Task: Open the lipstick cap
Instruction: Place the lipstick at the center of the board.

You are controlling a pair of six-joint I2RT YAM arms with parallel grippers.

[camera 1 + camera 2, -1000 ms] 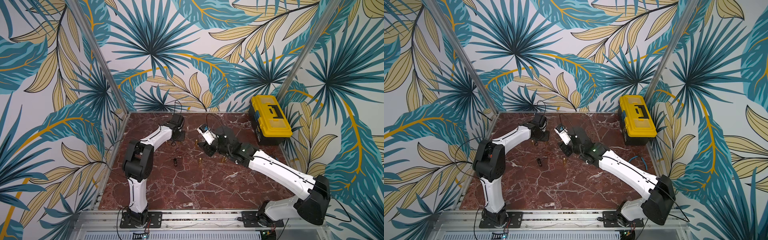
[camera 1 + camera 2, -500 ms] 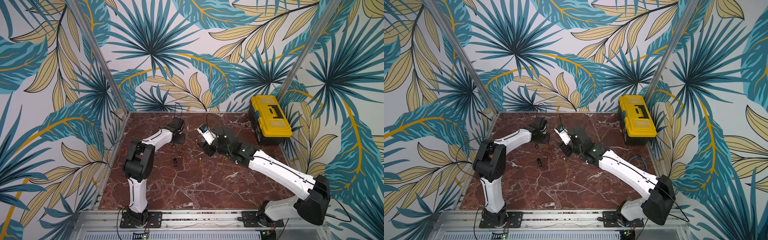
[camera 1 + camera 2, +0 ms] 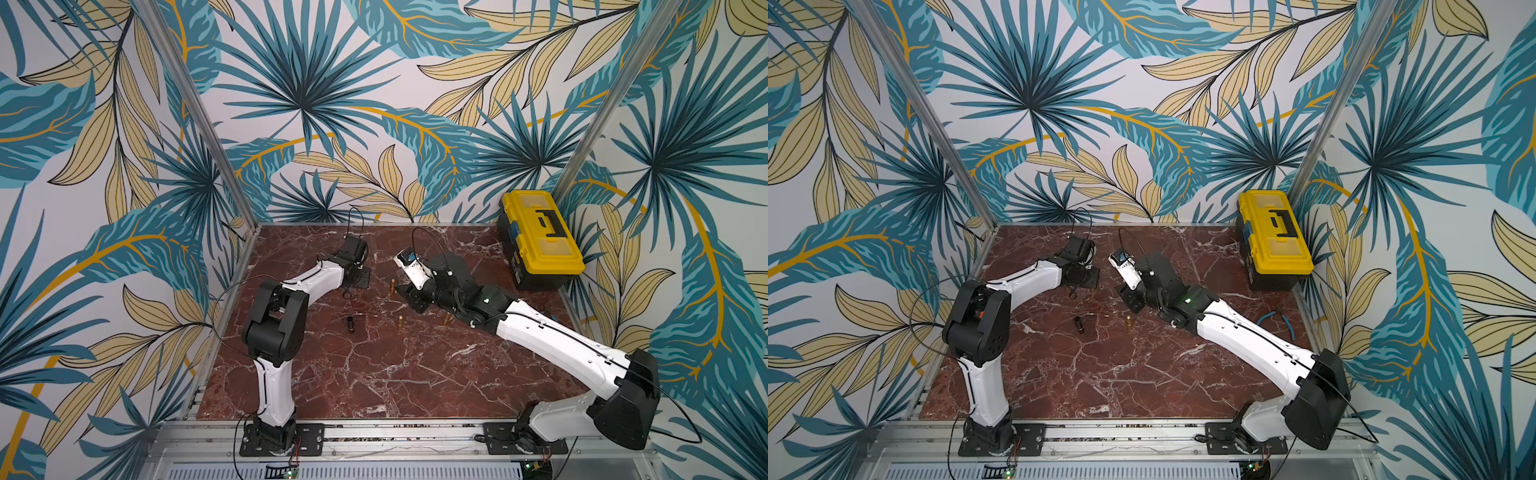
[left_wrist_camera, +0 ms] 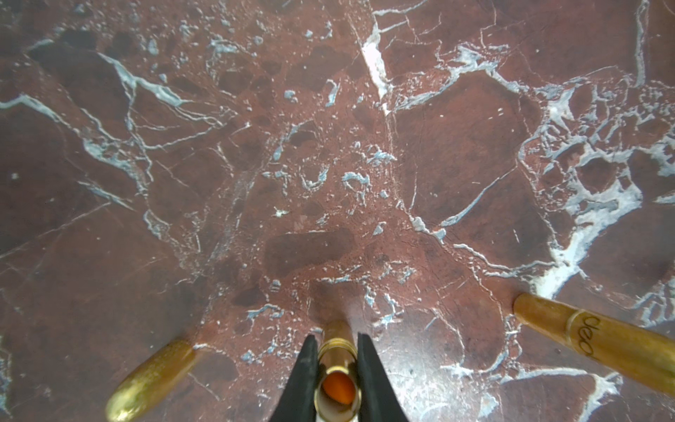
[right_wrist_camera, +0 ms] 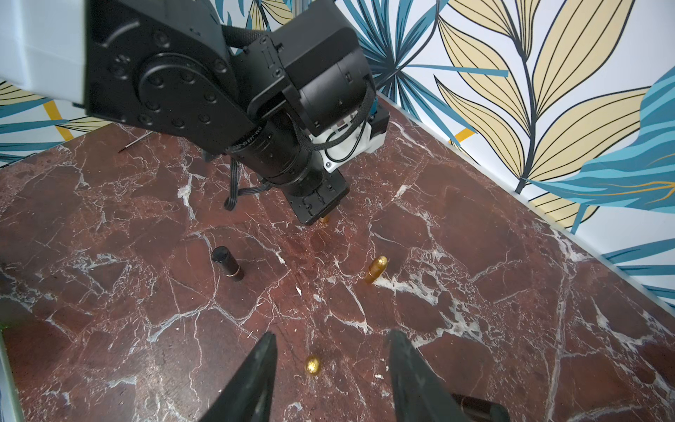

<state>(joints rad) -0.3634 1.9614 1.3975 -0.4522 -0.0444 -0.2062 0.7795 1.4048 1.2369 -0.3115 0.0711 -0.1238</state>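
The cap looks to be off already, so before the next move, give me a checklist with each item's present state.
1. Left end effector grip on the gold tube: ok, its fingers press on both sides of the tube.
2. Cap off that tube: ok, the orange stick shows in the open end.
3. Right end effector free: ok, it is open and holds nothing. A small gold piece sits on the table below its gap.
4. Whether that gold piece is the removed cap: cannot tell.
5. Black lipstick clear of both arms: ok, it stands apart from them.
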